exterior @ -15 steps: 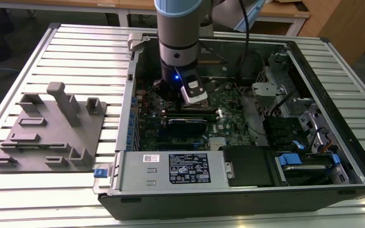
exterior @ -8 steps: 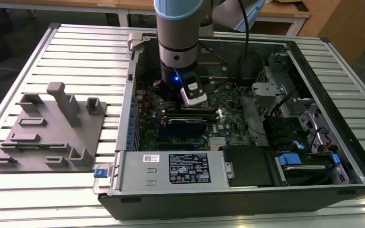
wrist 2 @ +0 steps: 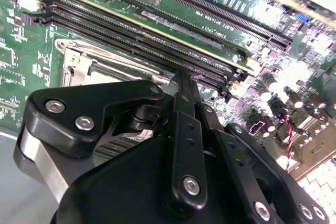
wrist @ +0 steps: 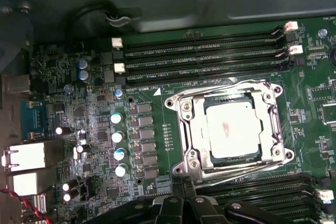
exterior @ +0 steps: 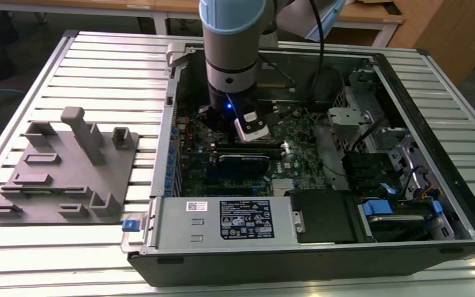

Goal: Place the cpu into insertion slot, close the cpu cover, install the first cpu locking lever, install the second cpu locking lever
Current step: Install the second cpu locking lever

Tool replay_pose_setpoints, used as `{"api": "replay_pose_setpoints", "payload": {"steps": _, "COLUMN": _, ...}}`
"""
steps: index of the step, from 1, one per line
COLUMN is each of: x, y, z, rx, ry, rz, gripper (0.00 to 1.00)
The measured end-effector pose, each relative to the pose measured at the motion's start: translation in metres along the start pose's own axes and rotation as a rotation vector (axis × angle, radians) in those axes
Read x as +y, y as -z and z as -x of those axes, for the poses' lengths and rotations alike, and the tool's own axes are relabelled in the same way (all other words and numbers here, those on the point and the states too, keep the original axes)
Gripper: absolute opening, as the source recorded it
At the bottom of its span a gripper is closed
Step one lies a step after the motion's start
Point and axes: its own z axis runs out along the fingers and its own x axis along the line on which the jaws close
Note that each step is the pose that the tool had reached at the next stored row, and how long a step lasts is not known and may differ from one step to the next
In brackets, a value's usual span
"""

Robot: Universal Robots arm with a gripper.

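We see an open computer case (exterior: 320, 204) lying on a slatted metal worktop (exterior: 97, 55), with the robot arm (exterior: 231, 55) reaching straight down into it over the green motherboard (exterior: 303, 151). In the first wrist view, the cpu (wrist: 231, 129), its silvery-grey top facing up, sits in the insertion slot (wrist: 197, 142), and the cpu cover (wrist: 273, 121), a thin silvery frame, lies flat around it. A thin wire lever (wrist: 239, 171) runs along the frame's edge nearest the hand. In the second wrist view, the black hand (wrist 2: 185, 77) has its fingers drawn together to a narrow tip with nothing between them, just beside the long black memory slots (wrist 2: 157, 40) next to the socket. On the exterior view's left, a grey fixture block (exterior: 64, 173) rests on the worktop, well apart from the case.
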Motion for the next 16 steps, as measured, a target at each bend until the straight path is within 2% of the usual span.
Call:
{"api": "replay_pose_setpoints", "payload": {"steps": 3, "x": -0.0016, "y": -0.0007, "z": -0.0003, "rx": 0.0019, "ry": -0.001, "rz": 0.0152, "gripper": 0.1}}
{"api": "replay_pose_setpoints", "payload": {"steps": 9, "x": -0.0037, "y": -0.0042, "z": -0.0011, "rx": 0.0039, "ry": -0.002, "rz": 0.0301, "gripper": 0.1}}
{"api": "replay_pose_setpoints", "payload": {"steps": 13, "x": -0.0049, "y": -0.0045, "z": -0.0014, "rx": 0.0089, "ry": -0.004, "rz": 0.0668, "gripper": 0.1}}
{"api": "replay_pose_setpoints", "payload": {"steps": 14, "x": -0.0049, "y": -0.0047, "z": -0.0014, "rx": 0.0091, "ry": -0.004, "rz": 0.0712, "gripper": 0.1}}
{"api": "replay_pose_setpoints", "payload": {"steps": 16, "x": -0.005, "y": -0.0045, "z": -0.0014, "rx": 0.0094, "ry": -0.005, "rz": 0.0718, "gripper": 0.1}}
